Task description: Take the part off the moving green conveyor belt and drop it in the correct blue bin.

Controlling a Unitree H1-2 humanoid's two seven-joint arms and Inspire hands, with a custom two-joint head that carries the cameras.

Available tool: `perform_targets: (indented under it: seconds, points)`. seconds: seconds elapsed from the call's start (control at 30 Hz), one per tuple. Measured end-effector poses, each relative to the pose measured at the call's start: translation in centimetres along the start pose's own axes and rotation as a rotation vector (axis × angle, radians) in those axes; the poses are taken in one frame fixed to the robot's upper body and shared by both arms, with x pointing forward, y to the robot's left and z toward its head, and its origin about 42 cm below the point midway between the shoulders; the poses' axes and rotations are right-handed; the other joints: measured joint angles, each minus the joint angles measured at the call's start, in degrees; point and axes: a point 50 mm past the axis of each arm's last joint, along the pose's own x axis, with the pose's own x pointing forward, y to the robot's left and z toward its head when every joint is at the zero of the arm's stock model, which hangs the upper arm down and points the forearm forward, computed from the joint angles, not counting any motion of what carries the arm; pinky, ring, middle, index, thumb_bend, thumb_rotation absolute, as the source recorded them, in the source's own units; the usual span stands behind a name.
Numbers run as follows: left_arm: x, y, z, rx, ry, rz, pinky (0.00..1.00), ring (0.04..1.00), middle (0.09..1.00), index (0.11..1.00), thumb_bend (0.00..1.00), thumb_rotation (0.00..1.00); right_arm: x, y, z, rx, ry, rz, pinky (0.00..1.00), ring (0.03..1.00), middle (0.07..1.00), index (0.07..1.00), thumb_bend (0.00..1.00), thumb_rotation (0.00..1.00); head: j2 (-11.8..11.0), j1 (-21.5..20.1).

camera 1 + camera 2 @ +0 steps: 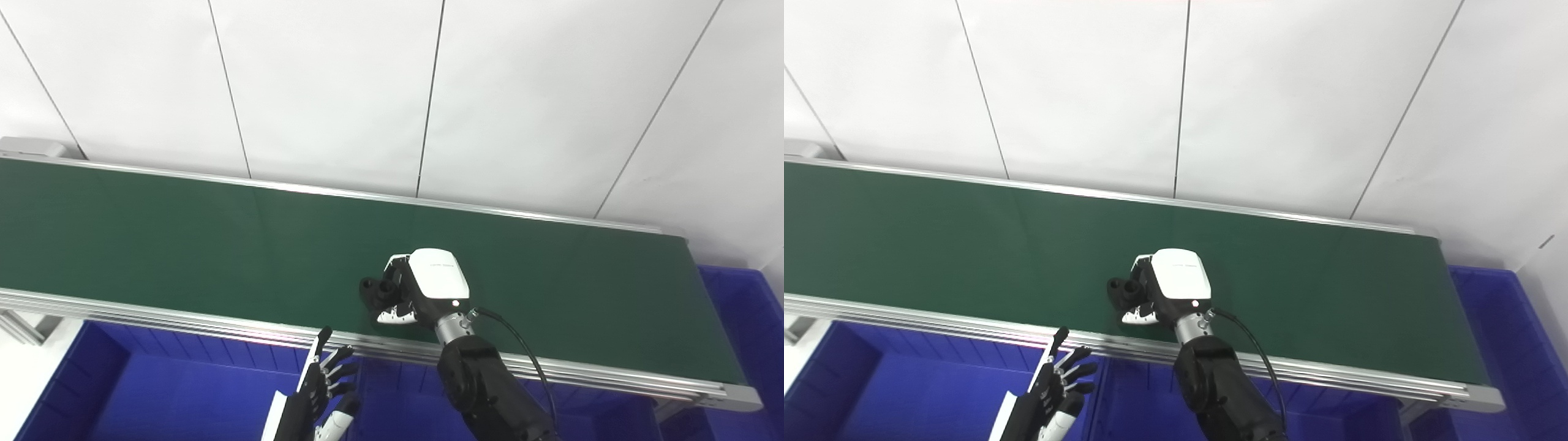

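The black part (375, 293) lies on the belt (184, 245), near its near edge. The right hand (422, 288) is curled around it — lift not evident. The left hand (321, 386) waits spread over the left bin (153, 392). Lift and drop remain — correct bin undetermined.

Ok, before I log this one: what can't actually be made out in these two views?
- Grip on the black part: in both views the right hand covers its far side, so contact is unclear.
- Part's shape: dark, small, half hidden by the hand.
- Left hand: wrist cut off by the bottom edge.
- Blue bins: partly under the conveyor belt and cut by the frame; no labels visible.
- Belt motion: not visible.
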Motion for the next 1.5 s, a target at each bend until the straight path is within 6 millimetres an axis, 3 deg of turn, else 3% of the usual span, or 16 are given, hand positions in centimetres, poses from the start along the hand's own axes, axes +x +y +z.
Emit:
perform_targets:
  seconds: [0.23, 1.03, 1.2, 1.4, 1.5]
  points:
    - [0.0, 0.0, 0.0, -0.001, 0.005, -0.007, 0.73, 0.806, 0.884, 1.000, 0.78, 0.83, -0.5, 0.9, 0.2, 0.037, 0.042, -0.060, 0.13, 0.189, 0.281, 0.477, 0.50, 0.14, 0.00, -0.18]
    - [0.0, -0.1, -0.1, -0.014, 0.006, -0.035, 0.74, 0.805, 0.881, 1.000, 0.79, 0.84, -2.9, 2.2, -2.6, 0.279, 0.119, -0.266, 0.12, 0.165, 0.236, 0.477, 0.50, 0.14, -1.32, -2.29]
    - [0.1, -0.1, -0.1, -0.013, 0.007, -0.037, 0.74, 0.805, 0.882, 1.000, 0.79, 0.85, -3.2, 1.7, -2.2, 0.298, 0.089, -0.331, 0.17, 0.225, 0.323, 0.488, 0.49, 0.14, -1.58, -2.46]
    - [0.1, -0.1, -0.2, -0.010, 0.007, -0.043, 0.74, 0.805, 0.884, 1.000, 0.79, 0.86, -3.0, 0.1, -1.3, 0.329, 0.015, -0.460, 0.15, 0.213, 0.325, 0.488, 0.49, 0.14, -1.85, -2.46]
    - [0.2, -0.1, -0.2, -0.005, 0.008, -0.047, 0.74, 0.800, 0.880, 1.000, 0.79, 0.86, -3.0, -0.7, -0.9, 0.348, -0.024, -0.531, 0.14, 0.191, 0.285, 0.488, 0.49, 0.14, -1.93, -2.46]
